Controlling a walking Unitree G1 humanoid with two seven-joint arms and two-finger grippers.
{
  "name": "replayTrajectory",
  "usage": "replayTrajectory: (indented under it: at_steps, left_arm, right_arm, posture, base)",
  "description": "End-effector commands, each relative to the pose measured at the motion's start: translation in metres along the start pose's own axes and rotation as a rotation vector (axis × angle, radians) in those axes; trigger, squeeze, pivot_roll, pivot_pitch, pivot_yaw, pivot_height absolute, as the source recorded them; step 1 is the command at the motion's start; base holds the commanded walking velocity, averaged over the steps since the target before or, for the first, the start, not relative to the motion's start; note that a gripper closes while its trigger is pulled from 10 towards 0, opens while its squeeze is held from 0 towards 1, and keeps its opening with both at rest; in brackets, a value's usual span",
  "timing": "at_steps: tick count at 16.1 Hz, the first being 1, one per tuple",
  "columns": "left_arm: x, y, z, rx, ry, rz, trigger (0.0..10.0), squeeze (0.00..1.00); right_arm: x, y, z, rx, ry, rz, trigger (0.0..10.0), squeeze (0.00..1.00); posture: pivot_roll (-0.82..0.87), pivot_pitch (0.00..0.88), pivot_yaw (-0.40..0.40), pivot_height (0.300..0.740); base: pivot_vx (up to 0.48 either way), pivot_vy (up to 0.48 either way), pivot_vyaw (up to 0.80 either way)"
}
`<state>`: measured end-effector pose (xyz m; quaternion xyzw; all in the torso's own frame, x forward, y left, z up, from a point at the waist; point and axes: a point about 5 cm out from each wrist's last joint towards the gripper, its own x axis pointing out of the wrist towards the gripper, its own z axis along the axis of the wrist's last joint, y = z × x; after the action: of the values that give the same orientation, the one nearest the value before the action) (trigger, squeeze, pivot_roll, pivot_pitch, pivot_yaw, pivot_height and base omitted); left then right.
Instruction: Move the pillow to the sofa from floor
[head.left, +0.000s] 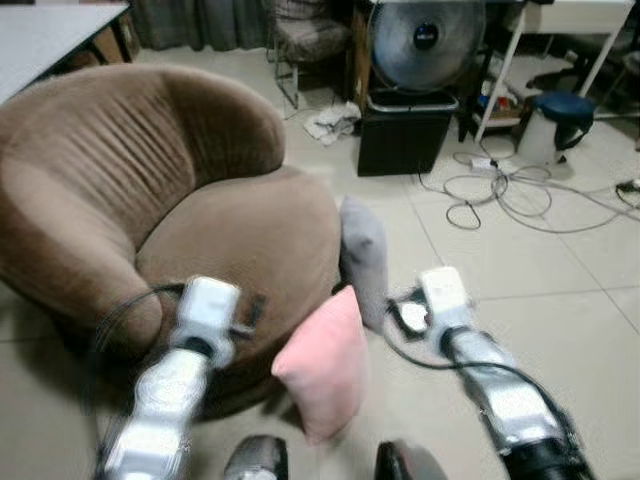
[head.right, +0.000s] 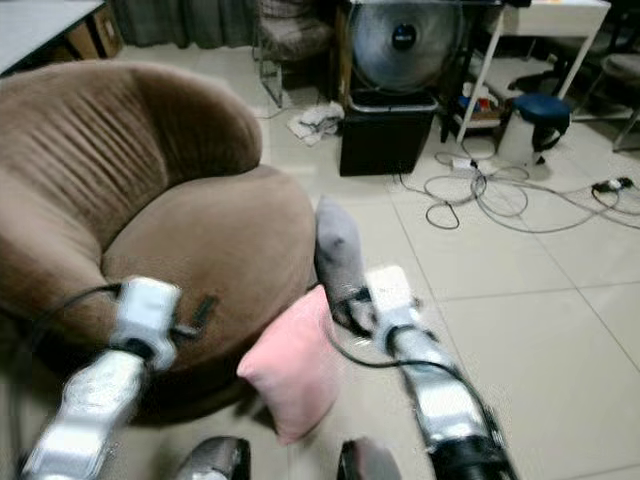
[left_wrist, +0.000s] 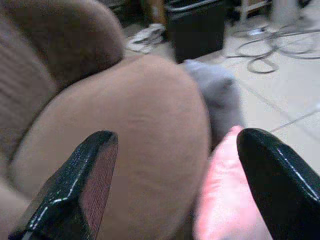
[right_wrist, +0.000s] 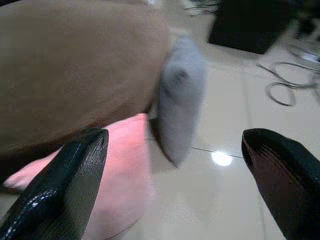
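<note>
Both tools gape wide (holding nothing) near the pink pillow (head.left: 322, 375)

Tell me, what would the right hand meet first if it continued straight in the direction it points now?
Probably the grey fabric pillow leaning against the round brown sofa. It sits between the open fingers of the right hand, with the pink pillow nearer but off to one side. Depth is unclear.

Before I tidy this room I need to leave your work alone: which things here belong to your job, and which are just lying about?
Job:
pink pillow
grey pillow
brown sofa
left gripper, open
right gripper, open

Lying about:
fan
black bin
cables
white cloth
</note>
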<state>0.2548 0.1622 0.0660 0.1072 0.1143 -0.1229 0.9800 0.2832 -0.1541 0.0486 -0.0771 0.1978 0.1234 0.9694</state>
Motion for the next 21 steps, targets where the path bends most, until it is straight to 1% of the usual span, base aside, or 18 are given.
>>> replayTrajectory:
  at_steps: [1, 3, 8, 11, 12, 14, 21]
  left_arm:
    - [0.0003, 0.0095, 0.0023, 0.018, -0.005, 0.02, 10.0, 0.0]
    - [0.0014, 0.0097, 0.0026, 0.019, -0.006, 0.016, 10.0, 0.0]
    - [0.0025, 0.0087, 0.0033, 0.023, -0.008, 0.008, 10.0, 0.0]
    - [0.0025, 0.0087, 0.003, 0.023, -0.008, 0.004, 10.0, 0.0]
    - [0.0029, 0.0083, 0.0028, 0.032, -0.007, 0.003, 10.0, 0.0]
    - [0.0037, 0.0078, 0.0023, 0.048, -0.005, 0.006, 10.0, 0.0]
    - [0.0044, 0.006, 0.0024, 0.039, -0.014, -0.01, 10.0, 0.0]
  right_arm:
    - [0.0019, 0.004, 0.0051, 0.007, -0.019, 0.004, 10.0, 0.0]
    - [0.0016, 0.0042, 0.0041, 0.013, -0.015, 0.003, 10.0, 0.0]
    - [0.0012, 0.0039, 0.004, 0.011, -0.015, 0.0, 10.0, 0.0]
    - [0.0009, 0.0043, 0.0034, 0.013, -0.011, -0.001, 10.0, 0.0]
    - [0.0008, 0.004, 0.0035, 0.011, -0.014, -0.002, 10.0, 0.0]
    - [0.0011, 0.0035, 0.0037, 0.009, -0.014, -0.002, 10.0, 0.0]
    - [0.0011, 0.0029, 0.004, 0.004, -0.013, -0.003, 10.0, 0.0]
  posture:
    - [0.04, 0.0, 0.001, 0.651]
    - [0.04, 0.0, 0.002, 0.651]
    - [0.04, 0.0, 0.003, 0.651]
    - [0.04, 0.0, 0.003, 0.651]
    - [0.04, 0.0, 0.003, 0.651]
    - [0.04, 0.0, 0.004, 0.651]
    - [0.03, 0.0, 0.005, 0.647]
  base:
    - [0.319, 0.0, 0.0]
    - [0.322, 0.0, -0.56]
    - [0.321, 0.0, 0.0]
    - [0.317, 0.0, -0.7]
    - [0.27, 0.0, 0.0]
    - [0.0, 0.0, 0.0]
    - [0.0, 0.0, 0.0]
